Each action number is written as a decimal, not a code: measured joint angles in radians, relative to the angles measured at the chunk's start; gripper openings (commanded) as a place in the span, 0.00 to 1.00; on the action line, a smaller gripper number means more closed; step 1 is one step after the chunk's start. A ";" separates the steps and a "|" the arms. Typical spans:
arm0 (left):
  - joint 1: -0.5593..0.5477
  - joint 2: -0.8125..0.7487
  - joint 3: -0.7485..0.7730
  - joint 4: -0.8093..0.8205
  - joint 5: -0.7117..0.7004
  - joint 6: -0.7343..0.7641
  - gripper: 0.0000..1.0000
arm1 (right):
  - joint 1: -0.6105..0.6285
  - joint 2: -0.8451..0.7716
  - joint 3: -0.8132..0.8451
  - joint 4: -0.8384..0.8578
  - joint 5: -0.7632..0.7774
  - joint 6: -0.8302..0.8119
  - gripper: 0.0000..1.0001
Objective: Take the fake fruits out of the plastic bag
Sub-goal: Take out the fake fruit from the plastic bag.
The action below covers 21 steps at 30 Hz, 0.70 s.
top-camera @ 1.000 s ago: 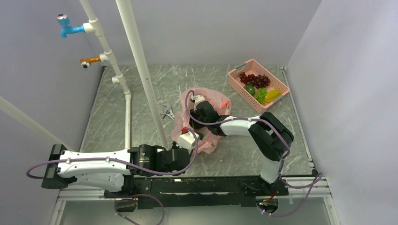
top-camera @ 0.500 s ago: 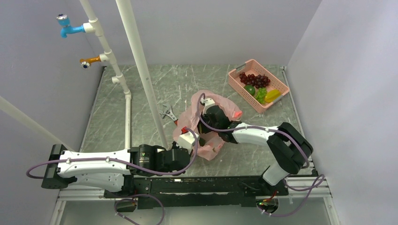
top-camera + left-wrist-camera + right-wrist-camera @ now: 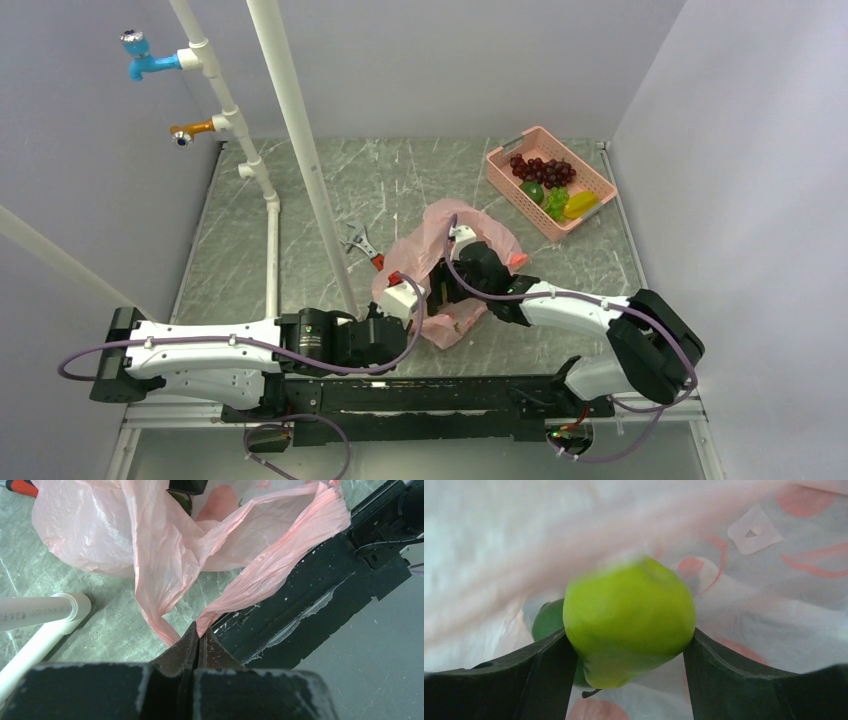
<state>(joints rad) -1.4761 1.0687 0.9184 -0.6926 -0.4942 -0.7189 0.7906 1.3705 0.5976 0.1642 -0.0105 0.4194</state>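
The pink plastic bag (image 3: 470,225) lies crumpled mid-table; it also shows in the left wrist view (image 3: 165,540). My left gripper (image 3: 199,632) is shut on a twisted handle strip of the bag at its near edge (image 3: 408,298). My right gripper (image 3: 629,645) is inside the bag, shut on a yellow-green pear-like fruit (image 3: 629,617); a darker green fruit (image 3: 546,620) lies behind it. In the top view the right gripper (image 3: 445,285) is in the bag's mouth. Several fake fruits, red grapes (image 3: 545,170), green ones and a yellow one, lie in the pink basket (image 3: 592,175).
A white pipe (image 3: 300,150) stands left of the bag, with more piping and two taps at the far left. A red-handled wrench (image 3: 362,245) lies beside the bag. The basket stands at the back right near the wall. The black table edge (image 3: 310,600) is close to the left gripper.
The right arm has drawn back toward the near right with the bag's top shifting right along with it. The left gripper has stayed shut on the bag handle.
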 measured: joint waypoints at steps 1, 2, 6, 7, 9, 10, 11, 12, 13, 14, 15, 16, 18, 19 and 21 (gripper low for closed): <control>0.000 0.003 0.000 0.001 0.000 0.000 0.00 | 0.000 -0.010 -0.003 -0.010 -0.005 -0.002 0.00; 0.000 0.006 0.000 0.000 0.000 0.000 0.00 | 0.001 -0.017 -0.004 -0.023 -0.014 -0.005 0.00; 0.000 0.026 0.000 0.000 0.000 0.000 0.00 | 0.002 -0.031 0.004 -0.086 -0.089 -0.041 0.00; 0.000 0.027 0.000 0.000 0.000 0.000 0.00 | 0.002 -0.031 0.012 -0.110 -0.114 -0.052 0.00; 0.000 0.027 0.000 0.000 0.000 0.000 0.00 | 0.002 -0.035 0.025 -0.157 -0.170 -0.069 0.00; 0.000 0.027 0.000 0.000 0.000 0.001 0.00 | 0.002 -0.045 0.026 -0.173 -0.192 -0.072 0.00; 0.000 0.027 0.000 0.000 0.000 0.001 0.00 | 0.002 -0.060 0.026 -0.192 -0.216 -0.074 0.00; 0.000 0.027 0.000 0.000 0.000 0.001 0.00 | 0.002 -0.083 0.026 -0.210 -0.240 -0.074 0.00; 0.000 0.027 0.000 0.000 0.000 0.001 0.00 | 0.002 -0.109 0.026 -0.221 -0.263 -0.072 0.00; 0.000 0.027 0.000 0.000 0.000 0.001 0.00 | 0.002 -0.137 0.026 -0.225 -0.286 -0.069 0.00; 0.000 0.027 0.000 0.000 0.000 0.001 0.00 | -0.002 -0.166 0.026 -0.224 -0.313 -0.065 0.00; 0.000 0.027 0.000 0.001 0.000 0.001 0.00 | -0.008 -0.192 0.026 -0.219 -0.342 -0.058 0.00; 0.000 0.028 0.000 0.001 0.000 0.002 0.00 | -0.028 -0.238 0.026 -0.189 -0.415 -0.034 0.00; 0.000 0.030 0.000 0.001 0.000 0.003 0.00 | -0.047 -0.258 0.024 -0.164 -0.454 -0.016 0.00; 0.000 0.034 0.000 0.001 0.000 0.003 0.00 | -0.095 -0.289 0.010 -0.100 -0.525 0.022 0.00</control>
<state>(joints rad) -1.4761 1.1023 0.9184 -0.6918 -0.4938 -0.7158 0.6956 1.0813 0.6075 0.0639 -0.5350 0.4416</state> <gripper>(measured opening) 0.012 0.712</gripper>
